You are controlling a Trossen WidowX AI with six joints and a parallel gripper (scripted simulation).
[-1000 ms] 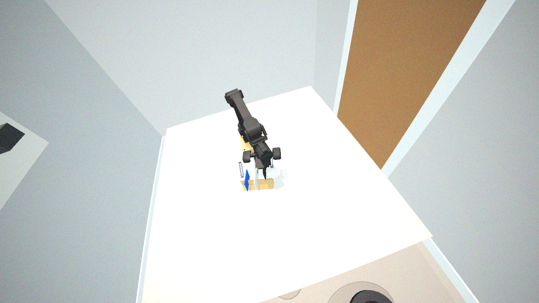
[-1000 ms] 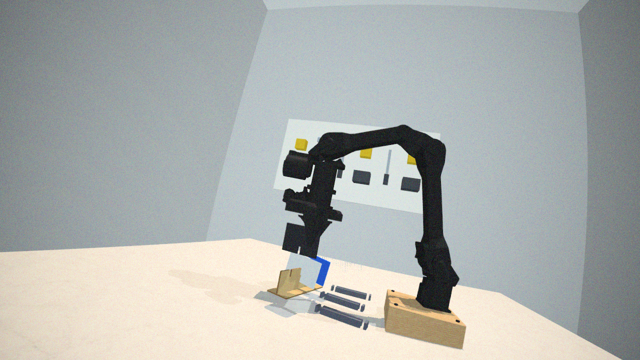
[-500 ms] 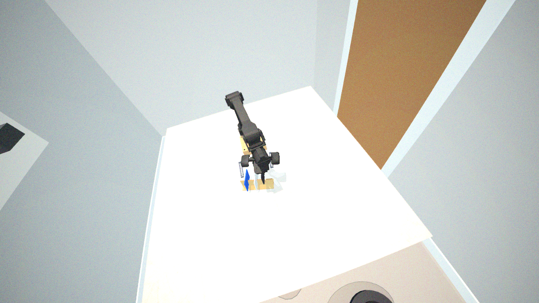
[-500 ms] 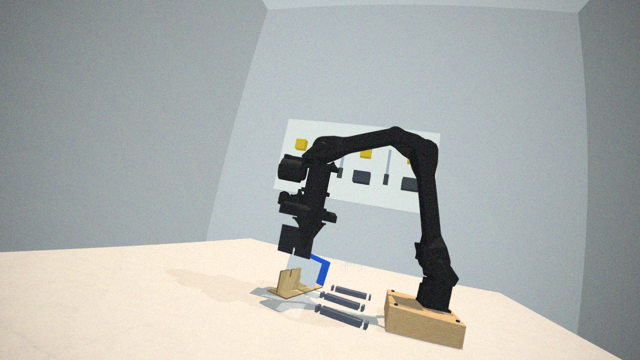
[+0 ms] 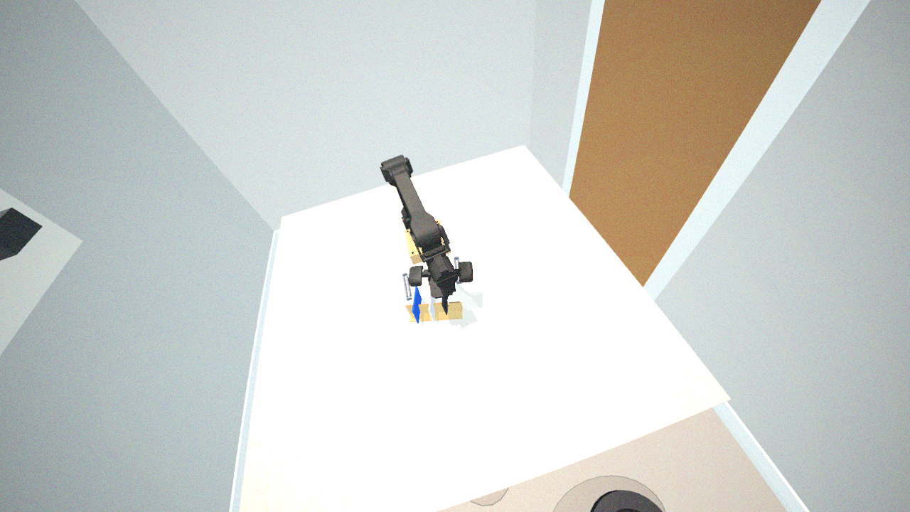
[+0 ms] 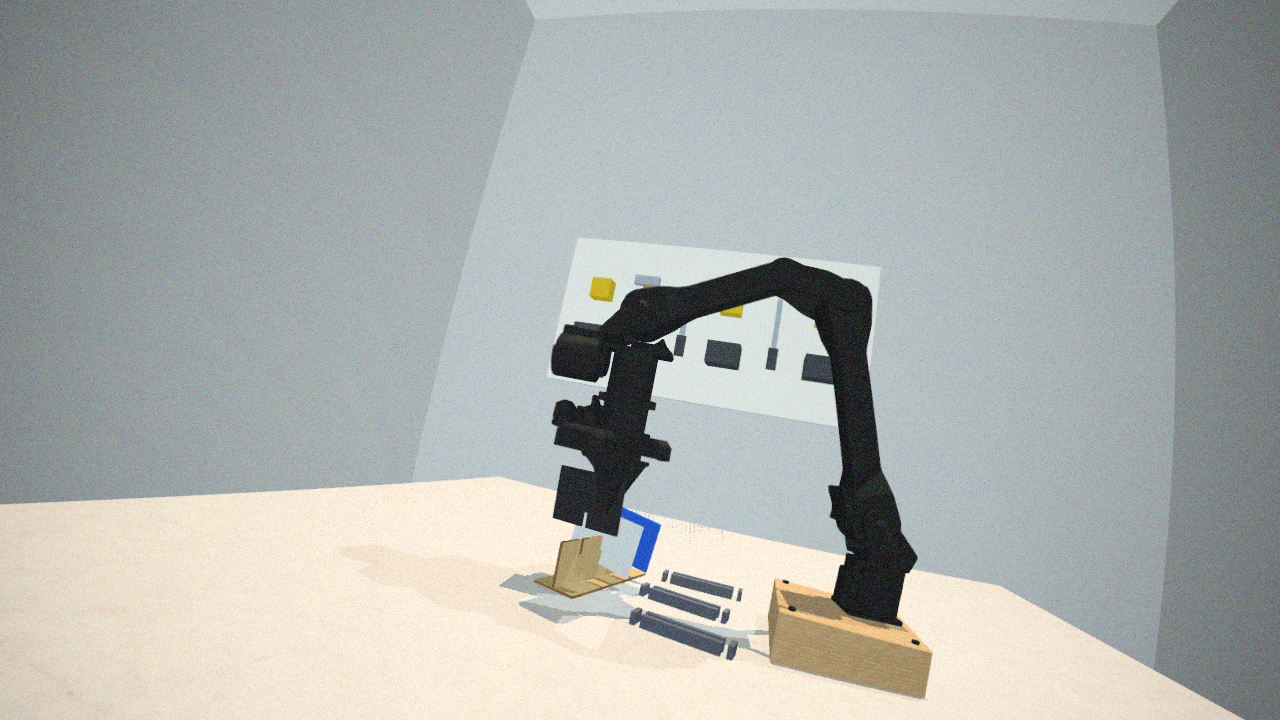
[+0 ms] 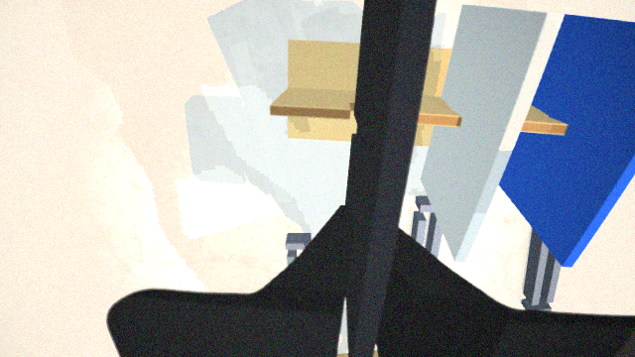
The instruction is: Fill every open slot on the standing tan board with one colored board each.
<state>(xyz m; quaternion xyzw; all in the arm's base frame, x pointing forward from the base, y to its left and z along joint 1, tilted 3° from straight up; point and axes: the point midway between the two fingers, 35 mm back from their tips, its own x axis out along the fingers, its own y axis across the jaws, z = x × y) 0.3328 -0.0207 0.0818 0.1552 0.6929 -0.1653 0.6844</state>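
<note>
Presently: one black board [image 5: 445,306] [image 6: 572,494] [image 7: 389,99], upright, pinched narrowly in your gripper [image 5: 443,287] [image 6: 615,488] [image 7: 355,217], apparently at alignment above the standing tan board's [image 5: 454,311] [image 6: 569,565] [image 7: 317,102] remaining slot; next, confirm notch over slot, then press straight down.

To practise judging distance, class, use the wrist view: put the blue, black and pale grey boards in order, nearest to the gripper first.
1. Black board: held in the jaws, mid-picture.
2. Pale grey board: just right of it.
3. Blue board: farthest right.
</note>
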